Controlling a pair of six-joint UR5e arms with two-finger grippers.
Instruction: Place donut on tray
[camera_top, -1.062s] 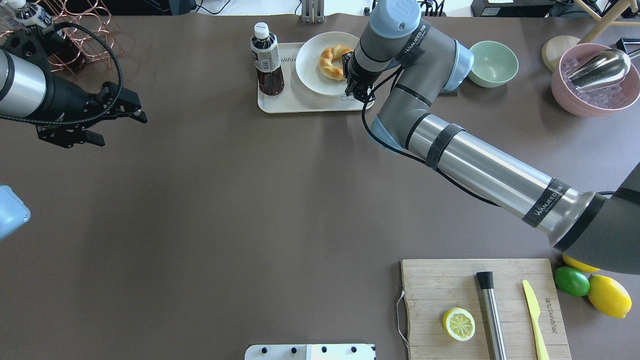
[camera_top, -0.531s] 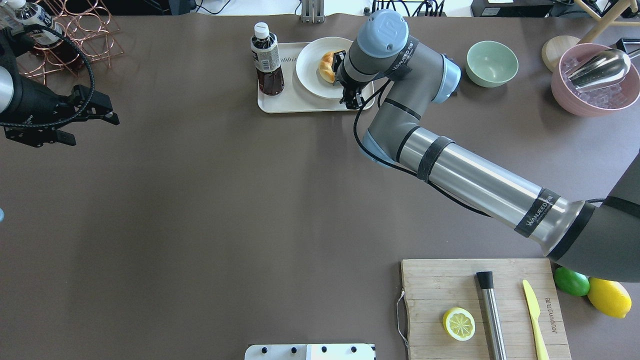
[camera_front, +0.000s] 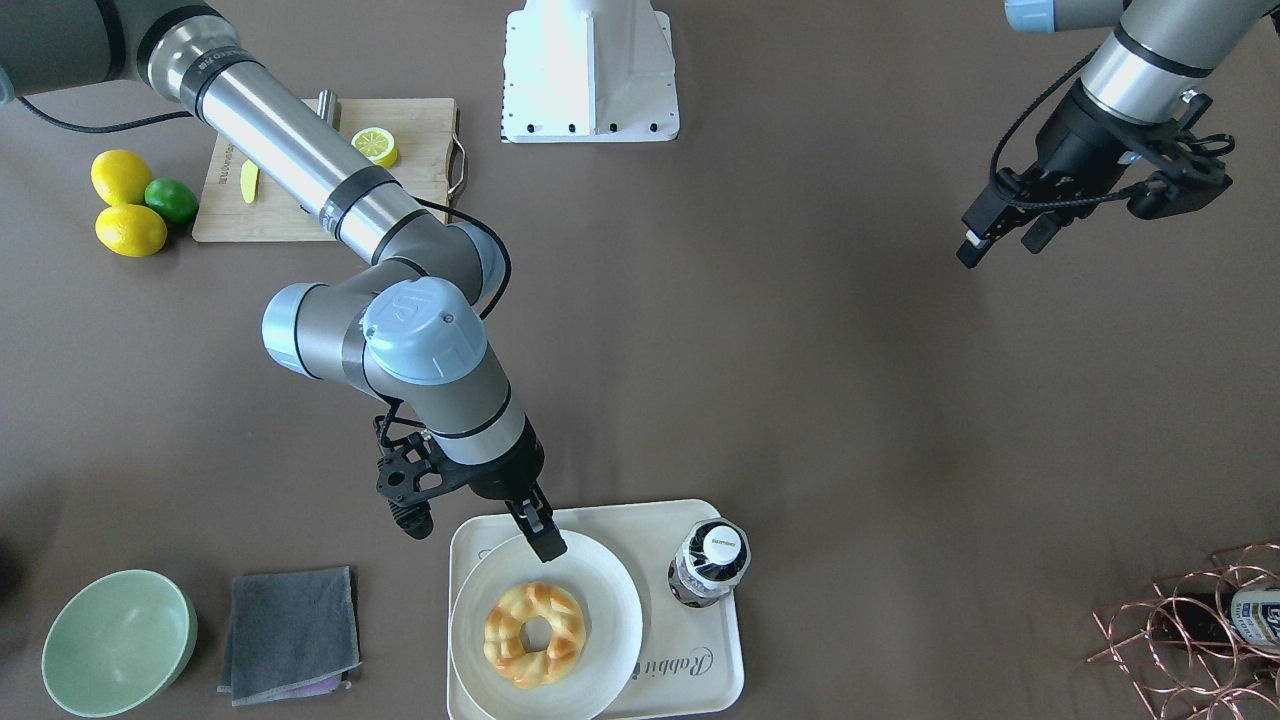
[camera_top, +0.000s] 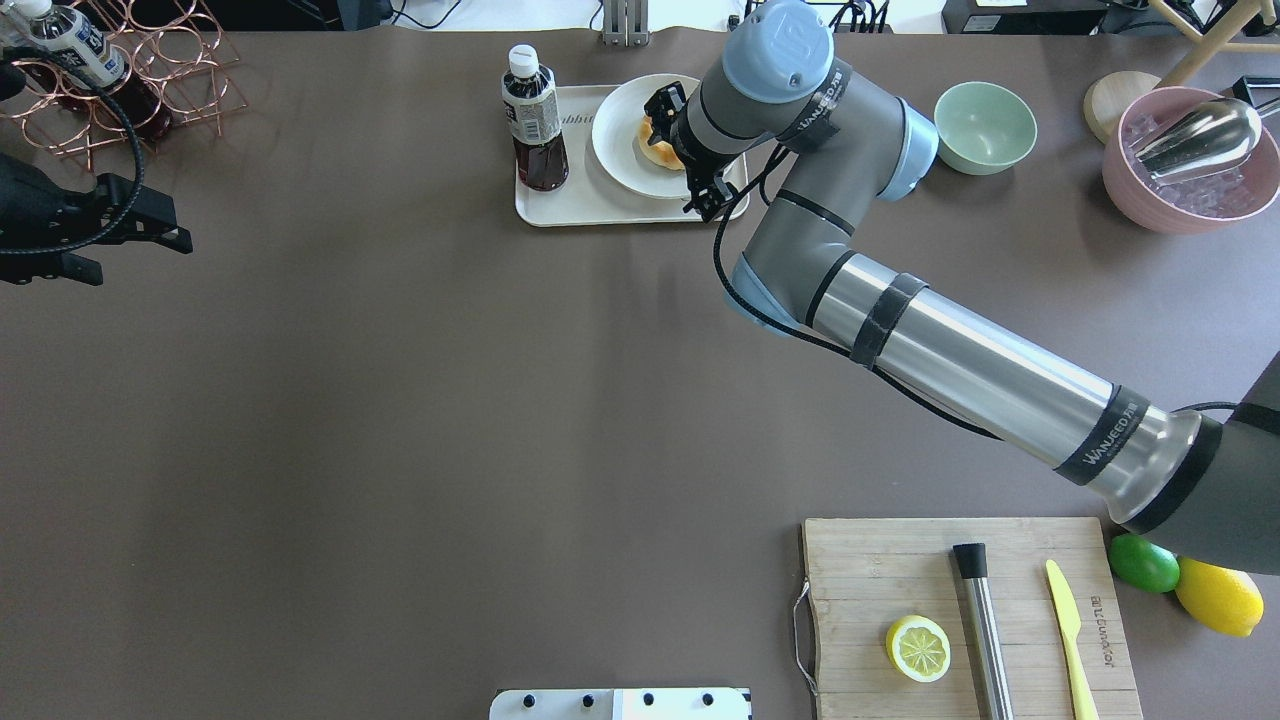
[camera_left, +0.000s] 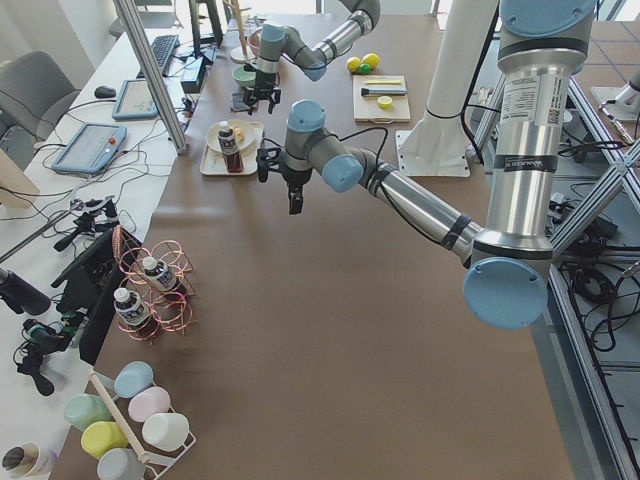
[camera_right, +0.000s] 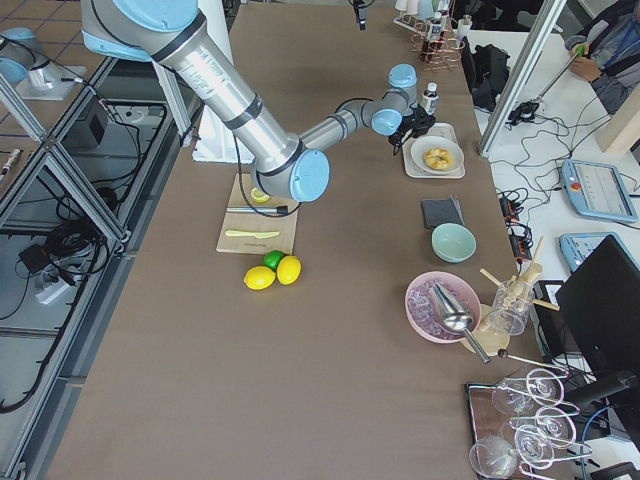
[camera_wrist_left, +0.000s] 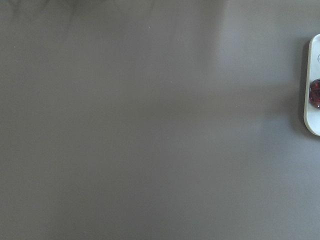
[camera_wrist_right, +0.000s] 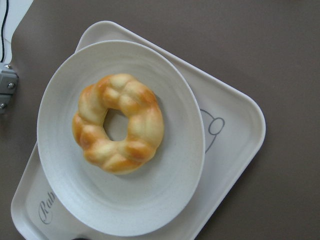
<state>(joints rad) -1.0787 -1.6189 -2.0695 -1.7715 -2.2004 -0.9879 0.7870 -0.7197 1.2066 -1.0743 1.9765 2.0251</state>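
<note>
- The right arm (camera_top: 960, 360) reaches far forward, elbow bent, wrist turned downward.
- The right gripper (camera_front: 478, 525) points down, jaws spread wide, holding nothing.
- The left arm (camera_front: 1130, 60) sits off at its own side.
- The left gripper (camera_front: 1000, 248) tilts downward, jaws apart, empty.

Brown table (camera_top: 400, 400) bearing tray (camera_top: 575, 208), cutting board (camera_top: 870, 570), green bowl (camera_top: 985, 128), cloth (camera_front: 290, 630).

Lying flat approx. mid round white plate (camera_wrist_right: 165, 200): golden-brown twisted-ring donut (camera_wrist_right: 118, 122) w/ centre hole, glossy lighter patches. Sitting level beneath plate: cream rect. tray (camera_wrist_right: 235, 130) w/ rounded corners, line-drawn bear + script showing beside plate.
</note>
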